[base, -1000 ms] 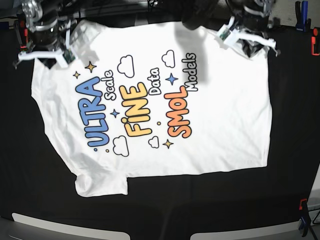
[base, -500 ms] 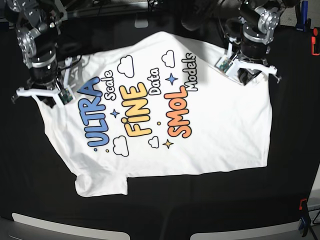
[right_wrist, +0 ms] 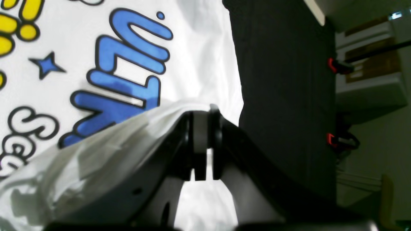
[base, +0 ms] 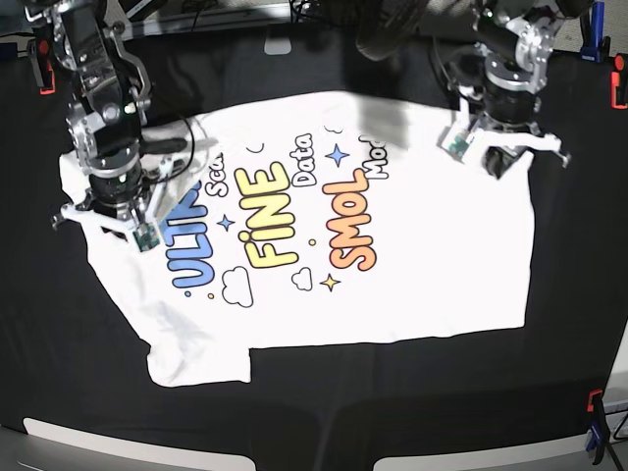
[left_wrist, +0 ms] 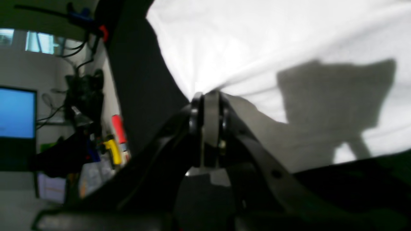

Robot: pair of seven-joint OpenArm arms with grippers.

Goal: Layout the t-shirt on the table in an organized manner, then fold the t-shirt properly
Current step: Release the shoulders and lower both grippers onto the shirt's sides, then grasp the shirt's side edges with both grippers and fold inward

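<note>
T-shirt [base: 392,245] edge further folded over.

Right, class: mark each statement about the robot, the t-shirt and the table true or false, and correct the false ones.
1. The left gripper is shut on the white t-shirt. True.
2. The right gripper hangs open above bare table. False: it is shut on a fold of the t-shirt beside the blue lettering.
3. The shirt's printed side faces up. True.
4. The table is covered in white cloth. False: its cloth is black.
5. The t-shirt is already folded into a neat square. False: it lies mostly spread out, with its far edge lifted by both grippers.
</note>
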